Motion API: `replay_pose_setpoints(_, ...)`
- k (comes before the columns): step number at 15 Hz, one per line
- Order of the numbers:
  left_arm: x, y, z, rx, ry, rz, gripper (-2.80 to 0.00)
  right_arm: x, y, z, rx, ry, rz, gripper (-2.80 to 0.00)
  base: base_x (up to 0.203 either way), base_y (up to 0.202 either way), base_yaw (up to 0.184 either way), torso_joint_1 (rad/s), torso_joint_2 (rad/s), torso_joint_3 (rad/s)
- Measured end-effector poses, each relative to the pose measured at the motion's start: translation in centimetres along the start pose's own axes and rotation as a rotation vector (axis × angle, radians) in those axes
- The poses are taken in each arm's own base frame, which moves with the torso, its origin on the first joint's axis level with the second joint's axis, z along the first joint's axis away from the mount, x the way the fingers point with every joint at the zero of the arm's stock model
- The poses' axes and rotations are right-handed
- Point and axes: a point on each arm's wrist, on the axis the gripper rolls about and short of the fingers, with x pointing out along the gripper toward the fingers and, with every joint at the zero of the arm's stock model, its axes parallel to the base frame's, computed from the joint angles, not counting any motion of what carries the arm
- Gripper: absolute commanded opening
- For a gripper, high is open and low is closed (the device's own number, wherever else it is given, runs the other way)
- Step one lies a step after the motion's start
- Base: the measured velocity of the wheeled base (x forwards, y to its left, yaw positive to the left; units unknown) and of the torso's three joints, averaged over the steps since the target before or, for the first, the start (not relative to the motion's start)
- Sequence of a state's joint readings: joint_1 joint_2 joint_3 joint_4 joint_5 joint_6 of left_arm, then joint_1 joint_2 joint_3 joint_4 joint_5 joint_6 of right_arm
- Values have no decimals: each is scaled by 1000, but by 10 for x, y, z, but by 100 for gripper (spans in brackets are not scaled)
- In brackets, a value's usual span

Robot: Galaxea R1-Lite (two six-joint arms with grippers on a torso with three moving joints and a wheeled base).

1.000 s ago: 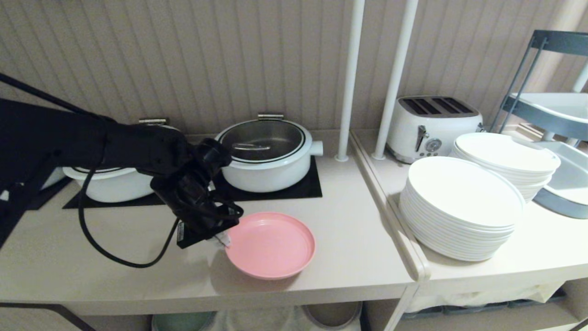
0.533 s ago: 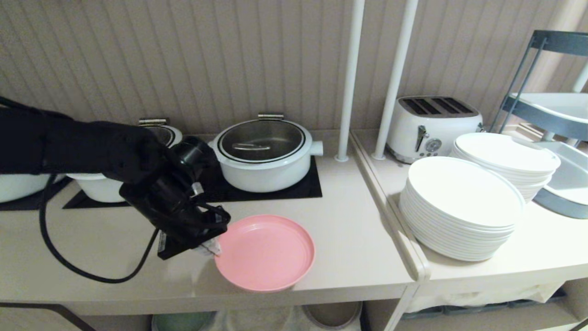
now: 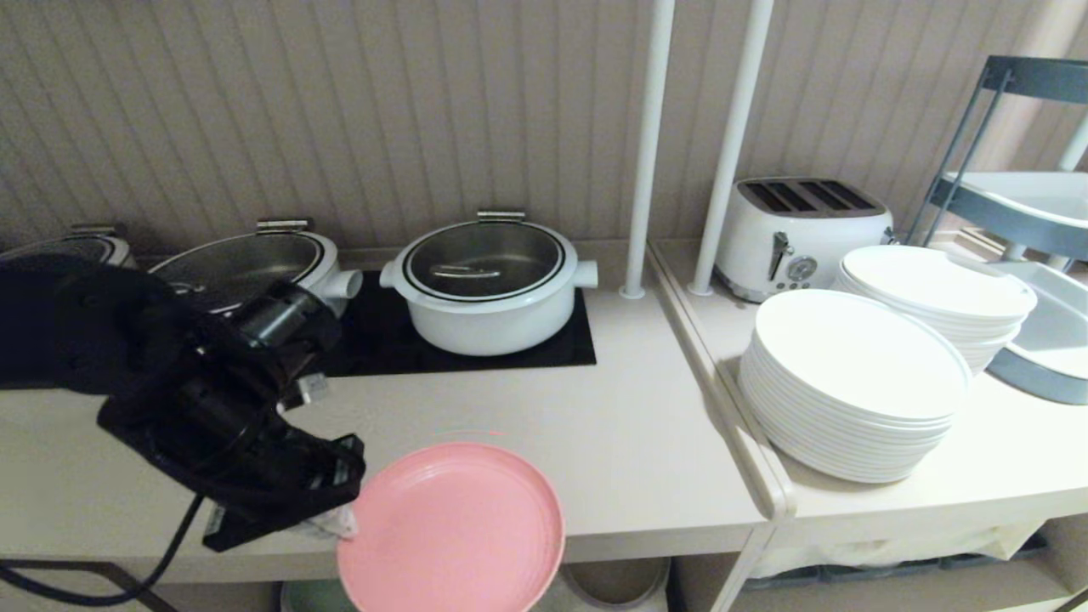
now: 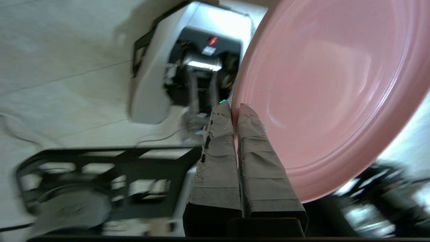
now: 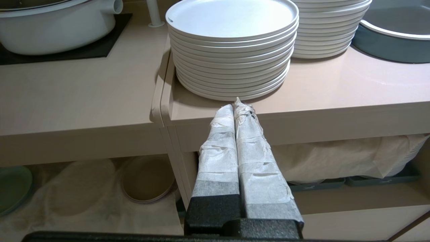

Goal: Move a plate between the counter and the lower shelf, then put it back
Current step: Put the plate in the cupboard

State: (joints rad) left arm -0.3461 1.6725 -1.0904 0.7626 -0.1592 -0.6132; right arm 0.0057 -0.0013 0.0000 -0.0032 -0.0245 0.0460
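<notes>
The pink plate [image 3: 450, 531] is held in the air by its rim, past the front edge of the tabletop [image 3: 629, 450] and tilted towards the camera, so that it overhangs the opening of the lower shelf [image 5: 80, 188]. The left tool [image 4: 234, 108] is clamped on the plate's rim, its taped fingers [image 4: 255, 148] pressed together with the rim between them. By this showing, the pick-up from the tabletop is judged done; the lowering into the shelf, the release, and the whole return to the tabletop are left.

Within the shelf, a green plate [image 5: 11, 188] and a brown-grey plate [image 5: 147, 183] are seen lying on the wrinkled white cloth [image 5: 77, 198], with a bare stretch of cloth between them where the pink plate could be set. The thick front edge of the tabletop stands over that opening and must be passed under. The left arm's black cable [image 3: 102, 586] hangs near the shelf opening and could be caught.

Further out, two white pots [image 3: 489, 285] stand on the black hob [image 3: 391, 348], and stacks of white plates [image 3: 850, 382] and a toaster [image 3: 799, 234] stand on the adjoining top, well apart from the work. The right tool [image 5: 238, 105] is parked off to the right, in front of the plate stacks, its fingers together and holding nothing.
</notes>
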Motion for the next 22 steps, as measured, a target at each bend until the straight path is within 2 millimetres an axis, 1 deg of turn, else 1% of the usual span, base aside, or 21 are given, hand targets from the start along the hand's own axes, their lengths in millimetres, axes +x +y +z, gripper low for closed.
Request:
replay_pose_setpoints(3, -9, 12, -20, 40, 8, -32, -280, 0, 0, 0, 0, 0, 0, -280, 0, 0, 0, 0, 0, 0)
replay_pose_setpoints(8, -21, 27, -45, 90, 1, -75, -280, 0, 0, 0, 0, 0, 0, -280, 0, 0, 0, 0, 0, 0)
replay_pose_setpoints(15, -22, 53, -85, 193, 23, -98, -280, 0, 0, 0, 0, 0, 0, -280, 0, 0, 0, 0, 0, 0)
replay_pose_setpoints(19, -22, 63, -100, 240, 34, -125, -280, 0, 0, 0, 0, 0, 0, -280, 0, 0, 0, 0, 0, 0)
replay_pose_setpoints(22, -22, 65, -104, 244, 35, -139, -280, 0, 0, 0, 0, 0, 0, -280, 0, 0, 0, 0, 0, 0)
